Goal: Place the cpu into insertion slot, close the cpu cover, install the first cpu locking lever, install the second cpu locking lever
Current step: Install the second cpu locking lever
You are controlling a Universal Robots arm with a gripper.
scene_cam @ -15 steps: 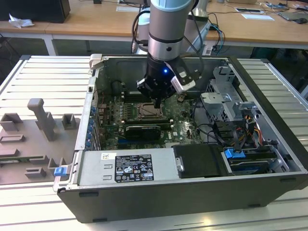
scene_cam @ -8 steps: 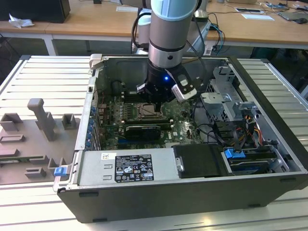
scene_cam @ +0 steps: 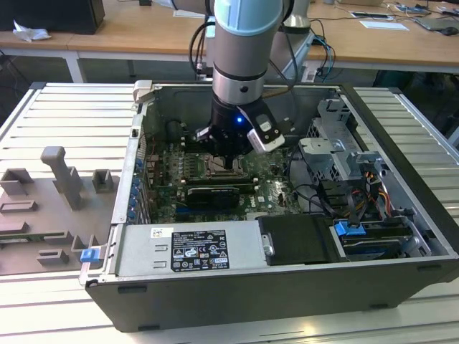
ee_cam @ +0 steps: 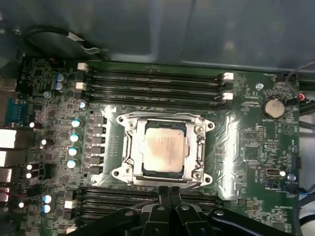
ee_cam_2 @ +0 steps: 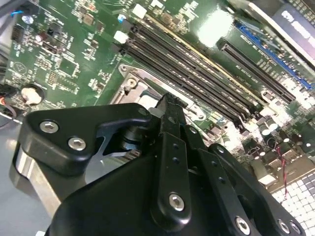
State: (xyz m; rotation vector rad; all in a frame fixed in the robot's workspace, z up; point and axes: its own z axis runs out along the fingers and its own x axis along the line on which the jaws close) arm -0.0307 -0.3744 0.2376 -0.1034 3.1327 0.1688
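The cpu (ee_cam: 162, 147), a dull silver-beige square, lies in the insertion slot (ee_cam: 204, 179) on the green motherboard. The cpu cover (ee_cam: 129, 147), a silvery frame, lies flat around the chip's edges. My gripper (ee_cam: 169, 191) has its two black fingers pressed together, shut, just at the socket's edge, where a thin metal lever (ee_cam: 189, 184) runs along the frame. In the second wrist view the gripper (ee_cam_2: 167, 101) reaches a corner of the insertion slot (ee_cam_2: 132, 84). In the exterior view the gripper (scene_cam: 228, 161) hangs low inside the open computer case, right over the insertion slot (scene_cam: 214, 169).
Long black memory slots (ee_cam: 152, 78) run on both sides of the socket. A black card (scene_cam: 211, 195), power supply (scene_cam: 193, 251), drive cage (scene_cam: 337, 154) and cables (scene_cam: 315, 193) crowd the case. Case walls (scene_cam: 136, 143) enclose the board. Grey fixtures (scene_cam: 61, 179) stand at the exterior view's left.
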